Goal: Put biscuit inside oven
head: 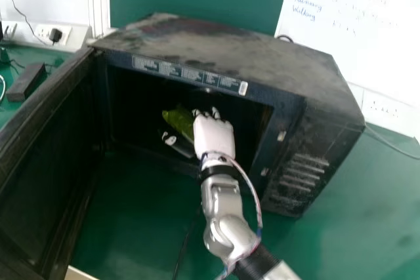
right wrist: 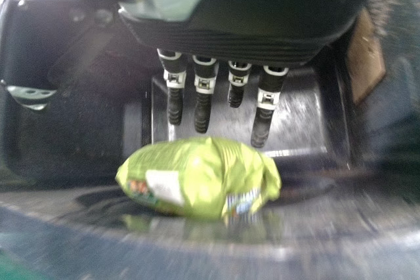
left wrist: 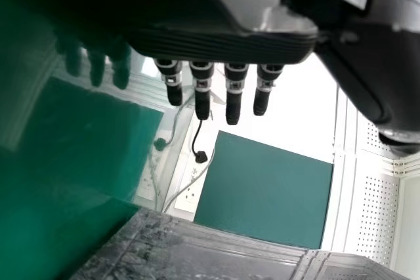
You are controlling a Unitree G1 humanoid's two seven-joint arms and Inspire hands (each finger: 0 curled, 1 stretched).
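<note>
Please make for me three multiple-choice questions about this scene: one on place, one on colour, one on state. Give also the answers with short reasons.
1. Where is the packet?
A. Inside the oven
B. On top of it
C. Behind it

2. What is the packet's main colour?
A. Red
B. White
C. Green

3. How is the oven door?
A. Shut
B. Open
C. Detached

1: A, it lies on the oven's floor.
2: C, its wrapper is mostly yellowish green.
3: B, it stands swung outward, exposing the interior.
</note>
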